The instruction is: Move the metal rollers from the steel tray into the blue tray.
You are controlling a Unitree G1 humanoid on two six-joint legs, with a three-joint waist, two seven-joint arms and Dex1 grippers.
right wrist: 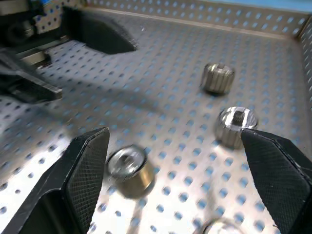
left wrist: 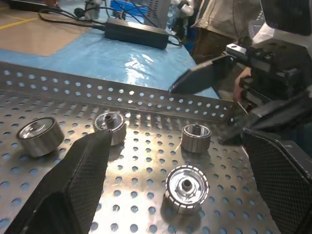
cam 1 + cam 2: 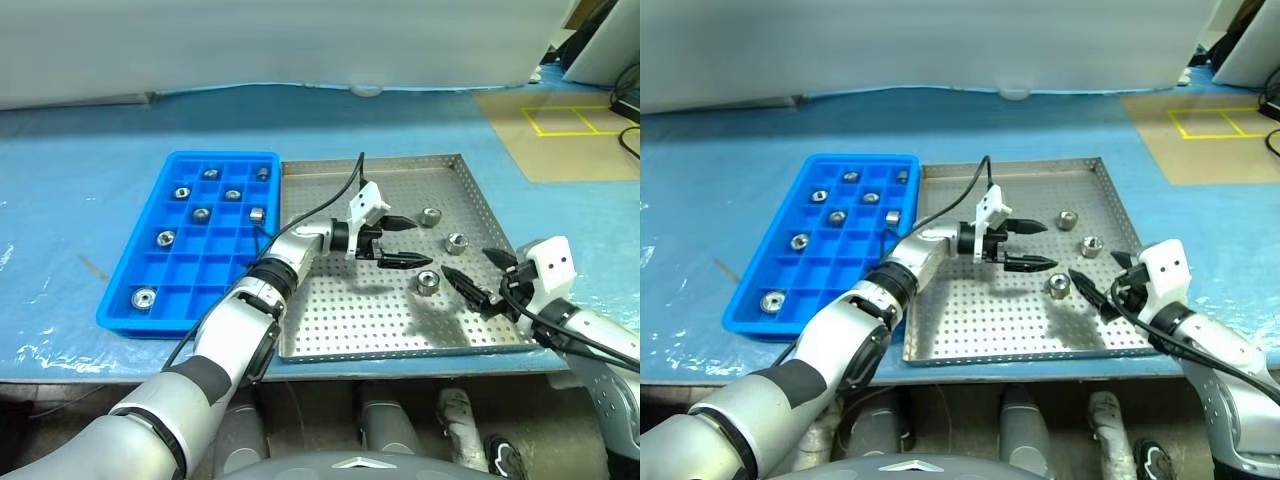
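Across blue sheeting, we held the left gripper [image 3: 402,241] spread over the steel tray [image 3: 330,320], judging the nearest of the metal rollers [image 3: 428,282] needed straddling squarely before closing.

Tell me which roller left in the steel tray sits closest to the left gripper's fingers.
The roller nearest the tray's front edge, just below the left gripper. The other two rollers lie farther back, toward the right rim.

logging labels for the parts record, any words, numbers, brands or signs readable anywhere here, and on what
None: no readable text in any view.
Blue tray: no label or number on it.
Steel tray: bare perforated metal, no marking.
Rollers: no stamp to be read.
Yellow lines on the brown floor patch: a plain outline, no letters.
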